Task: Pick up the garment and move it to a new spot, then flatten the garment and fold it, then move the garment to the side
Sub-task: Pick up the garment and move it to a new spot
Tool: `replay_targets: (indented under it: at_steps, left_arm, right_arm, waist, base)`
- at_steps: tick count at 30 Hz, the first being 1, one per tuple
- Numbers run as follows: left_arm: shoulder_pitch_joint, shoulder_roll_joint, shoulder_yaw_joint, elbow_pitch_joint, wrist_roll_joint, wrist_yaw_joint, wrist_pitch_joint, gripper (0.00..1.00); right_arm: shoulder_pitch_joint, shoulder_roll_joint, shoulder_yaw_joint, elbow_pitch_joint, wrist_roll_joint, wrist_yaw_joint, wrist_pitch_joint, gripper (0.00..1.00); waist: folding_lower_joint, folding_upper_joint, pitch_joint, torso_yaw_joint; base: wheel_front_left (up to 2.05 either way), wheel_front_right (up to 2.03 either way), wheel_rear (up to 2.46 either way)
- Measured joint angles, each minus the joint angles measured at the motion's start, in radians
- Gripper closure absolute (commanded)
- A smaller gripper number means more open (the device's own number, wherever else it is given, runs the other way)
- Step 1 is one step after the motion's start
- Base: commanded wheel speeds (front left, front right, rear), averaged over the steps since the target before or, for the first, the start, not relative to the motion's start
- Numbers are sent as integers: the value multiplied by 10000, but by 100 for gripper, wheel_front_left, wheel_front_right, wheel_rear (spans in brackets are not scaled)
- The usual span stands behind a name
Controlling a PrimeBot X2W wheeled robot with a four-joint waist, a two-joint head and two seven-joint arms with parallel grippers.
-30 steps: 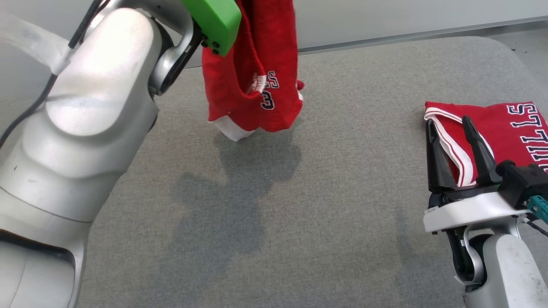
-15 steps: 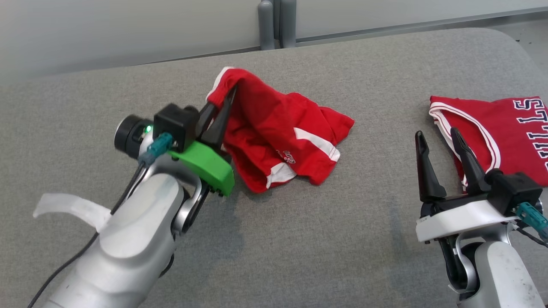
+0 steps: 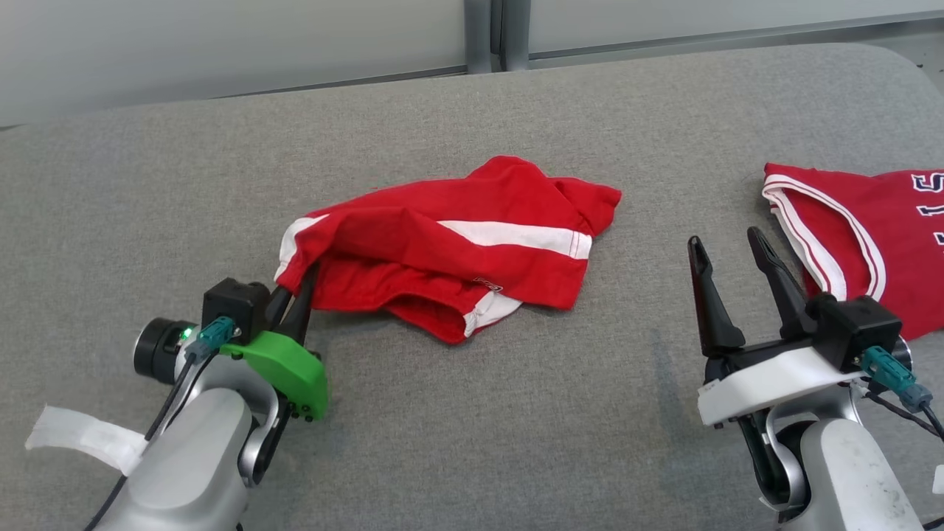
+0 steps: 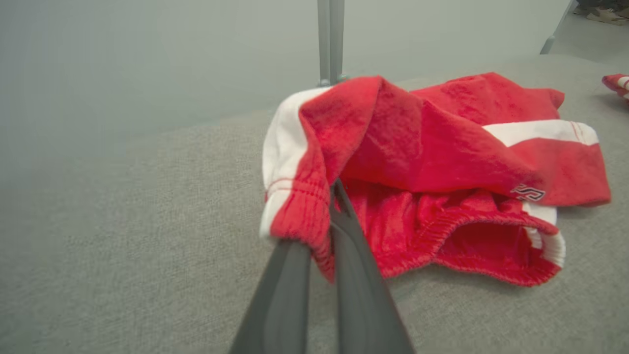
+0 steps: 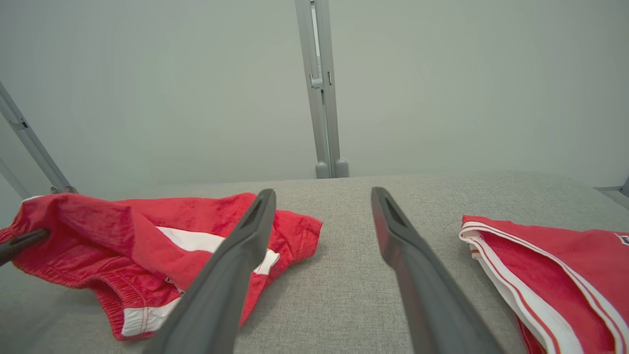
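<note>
On the bench (image 3: 516, 413), left of centre, the shorts (image 3: 457, 251) now lie crumpled. A second ago they hung in the air from the left gripper (image 3: 301, 280), which has lowered them and remains clamped on one edge. The right gripper (image 3: 725, 240) waits with fingers apart, empty, beside the jersey (image 3: 885, 243). The move to a new spot looks done, and flattening comes next, probably with both grippers spreading the cloth.

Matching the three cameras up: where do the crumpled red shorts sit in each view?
Head view: red shorts at centre, slightly left.
Left wrist view: red shorts centre to right, pinched by the left hand.
Right wrist view: red shorts at lower left.
Shared landmark: the grey post, top centre in each.
</note>
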Motion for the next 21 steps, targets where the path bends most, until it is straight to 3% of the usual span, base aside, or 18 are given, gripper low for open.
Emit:
replay_targets:
  at_steps: [9,12,13,14,21]
  left_arm:
    - [281,-167,658,1312,-50,-405,-2,100]
    - [283,-322,867,1779,-132,-466,-4,42]
    - [283,-364,941,1918,-132,-491,-6,10]
    - [283,-393,1020,2027,-132,-495,-15,0]
    - [498,-458,1440,2633,-63,-629,-15,0]
  right_arm:
    - [-14,0,136,234,-77,0,119,0]
    - [-23,2,182,265,-84,0,123,0]
    - [-30,2,192,280,-84,0,125,0]
    - [-35,0,203,301,-84,0,125,0]
    - [-36,0,148,497,-84,0,123,0]
  waist:
    - [0,0,97,61]
    - [0,0,102,38]
    - [0,0,102,27]
    - [0,0,96,16]
    - [0,0,-118,44]
  base:
    - [0,0,0]
    - [0,0,0]
    - [0,0,0]
    - [0,0,0]
    - [0,0,0]
